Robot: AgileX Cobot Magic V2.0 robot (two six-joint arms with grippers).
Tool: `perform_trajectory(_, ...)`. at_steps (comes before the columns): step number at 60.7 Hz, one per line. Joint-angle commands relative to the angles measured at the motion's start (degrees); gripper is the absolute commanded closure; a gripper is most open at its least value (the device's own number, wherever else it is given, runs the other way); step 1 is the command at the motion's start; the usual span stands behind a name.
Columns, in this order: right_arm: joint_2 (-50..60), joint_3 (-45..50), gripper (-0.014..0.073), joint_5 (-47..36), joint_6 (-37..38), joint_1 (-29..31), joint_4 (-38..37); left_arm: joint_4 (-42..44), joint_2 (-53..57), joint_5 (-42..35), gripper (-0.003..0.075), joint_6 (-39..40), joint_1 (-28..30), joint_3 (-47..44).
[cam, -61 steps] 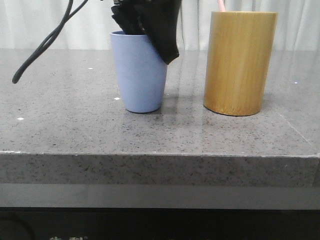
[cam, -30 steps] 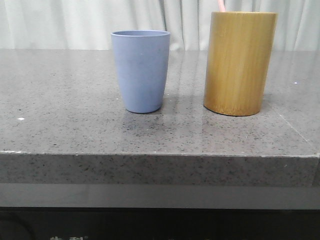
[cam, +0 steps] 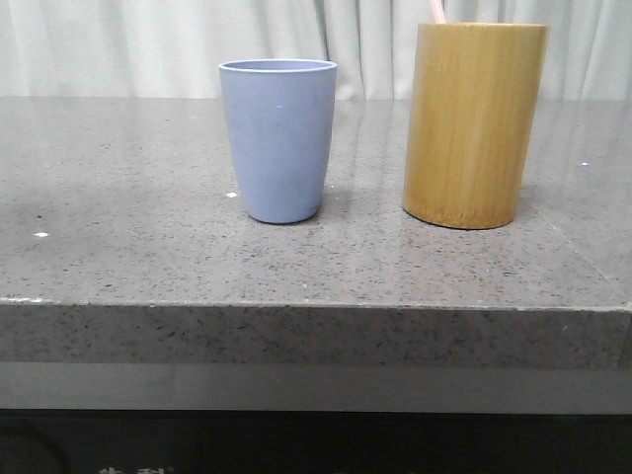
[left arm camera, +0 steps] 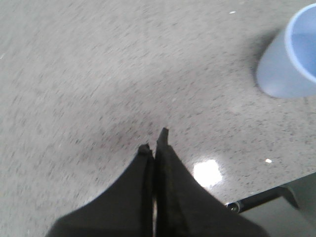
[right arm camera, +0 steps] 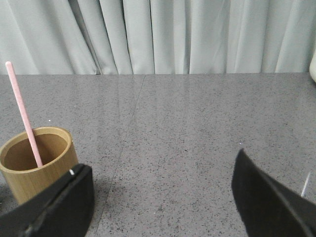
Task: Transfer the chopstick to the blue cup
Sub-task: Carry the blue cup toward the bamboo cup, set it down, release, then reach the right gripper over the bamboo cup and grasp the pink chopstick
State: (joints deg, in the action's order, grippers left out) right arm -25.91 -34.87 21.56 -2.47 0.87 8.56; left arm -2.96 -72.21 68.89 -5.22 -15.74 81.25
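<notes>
The blue cup [cam: 279, 138] stands upright on the grey stone table, left of the tall tan bamboo holder [cam: 473, 123]. A pink chopstick [right arm camera: 23, 114] leans inside the holder [right arm camera: 37, 165]; only its tip [cam: 436, 11] shows above the rim in the front view. My left gripper [left arm camera: 155, 139] is shut with nothing between its fingers, hovering over bare table well away from the blue cup [left arm camera: 291, 57]. My right gripper [right arm camera: 160, 170] is open and holds nothing, with the holder just beside one of its fingers [right arm camera: 64, 200]. Neither gripper shows in the front view.
The grey speckled table [cam: 148, 247] ends in a front edge [cam: 316, 306] near the camera. Pale curtains [right arm camera: 163, 34] hang behind the table. A thin dark rod [left arm camera: 256, 200] shows at the table's edge in the left wrist view.
One second ago the left arm and its cable hung over the blue cup's rim; half a second ago it had left the front view. Cup and holder have not moved.
</notes>
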Motion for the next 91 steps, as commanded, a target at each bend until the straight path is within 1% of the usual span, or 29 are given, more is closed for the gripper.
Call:
perform_trajectory(1,-0.60,-2.07,0.0008,-4.20,-0.39,-0.02,0.14,-2.69,7.35,-8.46,0.0739,0.79,3.43,-5.29)
perform_trajectory(5,-0.60,-2.07,0.0008,-4.20,-0.39,-0.02,0.14,-2.69,12.26,-13.37,0.0739,0.78,5.56,-10.42)
perform_trajectory(12,-0.60,-2.07,0.0008,-4.20,-0.39,-0.02,0.14,-2.69,19.70,-21.41,0.0739,0.78,7.36,-19.16)
perform_trajectory(16,-0.68,-2.07,0.0008,-4.20,-0.39,-0.02,0.13,-3.03,23.97,-25.38,0.0739,0.78,7.56,-24.40)
perform_trajectory(28,-0.83,-2.07,0.0008,-4.20,-0.39,-0.02,0.20,-4.15,37.87,-40.53,0.0739,0.78,7.56,-40.30)
perform_trajectory(34,-1.83,-2.07,0.0008,-4.93,-0.39,-0.02,0.20,-4.15,43.86,-46.34,0.0739,0.78,7.56,-47.03)
perform_trajectory(38,-3.05,-2.07,0.0008,-6.10,-0.39,-0.02,0.20,-4.15,47.29,-48.60,0.0739,0.78,7.56,-50.29)
perform_trajectory(45,-6.37,-2.12,0.0008,-9.81,-0.39,-0.40,0.34,-4.15,51.81,-49.44,0.0739,0.78,7.56,-53.41)
perform_trajectory(52,-11.00,-2.68,0.0008,-14.52,-0.39,-3.47,0.34,-4.15,53.21,-49.44,0.0739,0.78,7.56,-54.28)
perform_trajectory(61,-20.43,-7.55,0.0008,-16.86,-0.61,-11.18,0.34,-4.15,53.21,-49.44,0.0739,0.78,7.56,-54.28)
perform_trajectory(70,-31.34,-16.02,0.0008,-17.45,-0.66,-20.34,-1.32,-4.15,53.21,-49.44,0.0739,0.78,7.56,-54.28)
perform_trajectory(76,-38.26,-21.65,0.0008,-17.67,-0.66,-24.09,-2.29,-4.15,53.21,-49.44,0.0739,0.78,7.56,-54.28)
perform_trajectory(81,-43.27,-25.37,0.0008,-17.61,-0.66,-25.24,-2.29,-4.15,53.21,-49.44,0.0739,0.78,7.56,-54.28)
perform_trajectory(91,-50.95,-31.49,0.0008,-17.58,-0.66,-25.29,-2.29,-4.15,53.21,-49.44,0.0739,0.78,7.56,-54.28)
